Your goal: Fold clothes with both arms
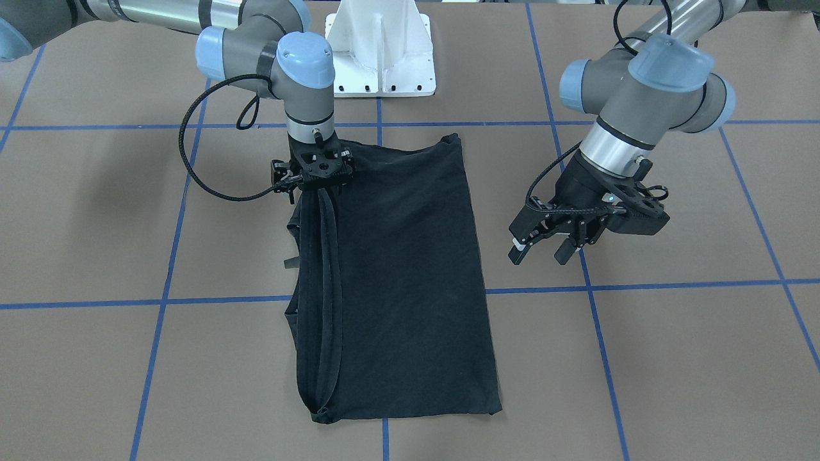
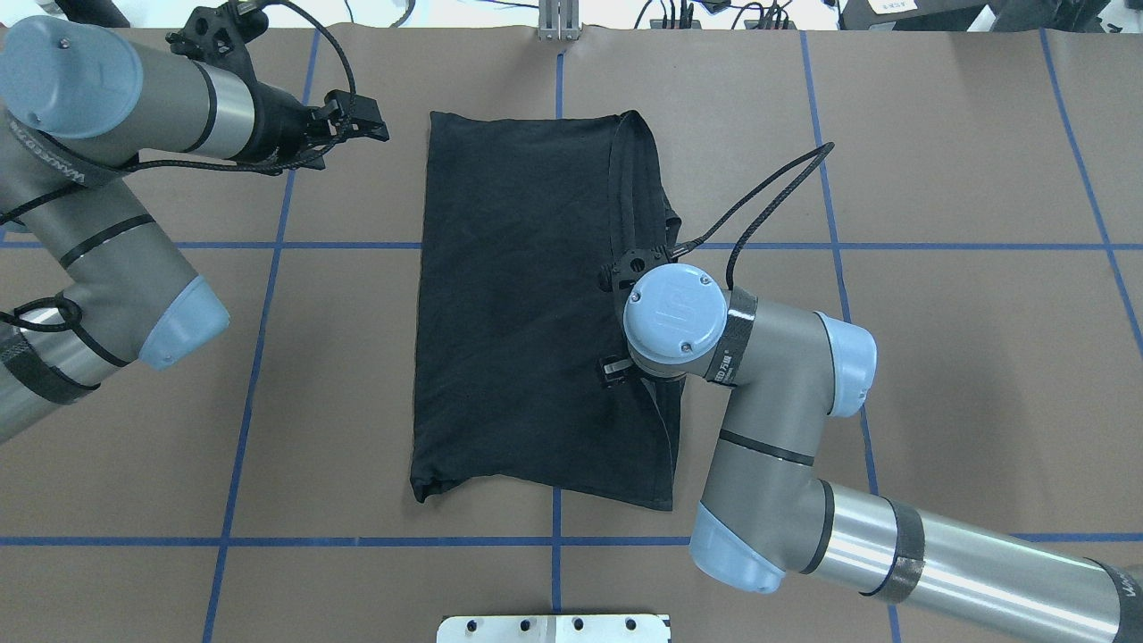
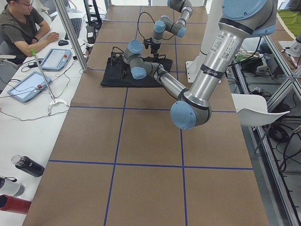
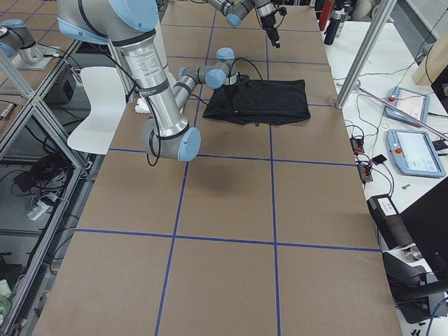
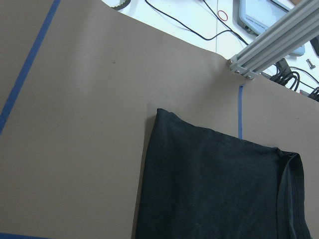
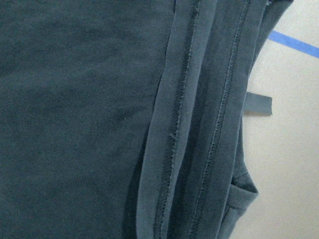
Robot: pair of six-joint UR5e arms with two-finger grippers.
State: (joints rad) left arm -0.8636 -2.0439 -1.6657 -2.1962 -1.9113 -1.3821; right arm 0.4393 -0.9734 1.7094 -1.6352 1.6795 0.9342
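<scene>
A wide brown table [image 1: 640, 358] crossed by blue tape lines [image 1: 640, 285] fills the scene. The right arm [image 1: 282, 57] reaches in over the middle of it, its wrist pointing straight down. The left arm [image 1: 647, 83] bends in from the other side with its wrist tilted. A black shirt [image 1: 397, 275] lies flat in the middle of the table, just in front of the white pedestal [image 1: 381, 51]. It is folded lengthwise into a long rectangle with a plain black side up and no print showing. The right gripper [image 1: 320, 169] is just above the shirt near the corner closest to the pedestal, over the long edge at the robot's right. Its fingers do not show in the wrist view, but they are apart and not clamped on the cloth. The left gripper [image 1: 539, 255] hangs above bare table beside the shirt's opposite long edge, clear of the cloth, with its fingers spread apart and nothing between them. Several stitched hems [image 6: 172, 134] run stacked side by side along the edge under the right gripper. A small dark strip [image 6: 259, 103] pokes out from that edge onto the table.
</scene>
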